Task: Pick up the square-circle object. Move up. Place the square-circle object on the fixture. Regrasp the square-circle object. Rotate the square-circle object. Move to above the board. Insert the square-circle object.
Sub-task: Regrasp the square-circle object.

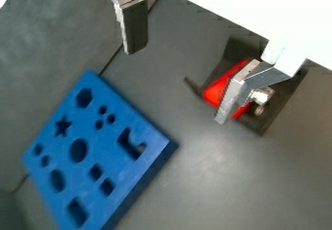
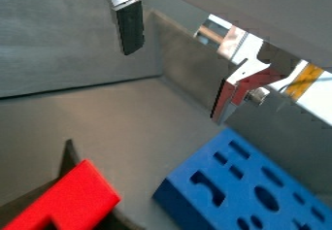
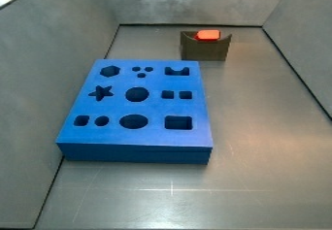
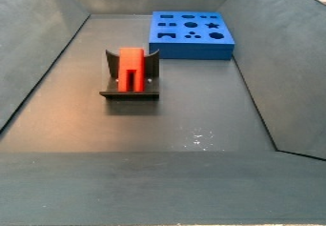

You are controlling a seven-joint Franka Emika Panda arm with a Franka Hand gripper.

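The fingers (image 1: 188, 64) hung released, empty, above the fixture (image 4: 129, 87). The red block (image 4: 132, 66) rested there; probably light, rigid; grip its flat sides.

Workspace is a dull grey metal enclosure: flat matte dark-grey floor (image 3: 247, 147), sloped grey side walls (image 4: 38, 58) rising on both sides, plus a back wall (image 3: 182, 1), all seen in both side views. Wall panels look brushed, with soft diffuse reflections. Faint light glints on the floor near the front edge (image 4: 197, 139). Lighting is even, with no hard shadows.
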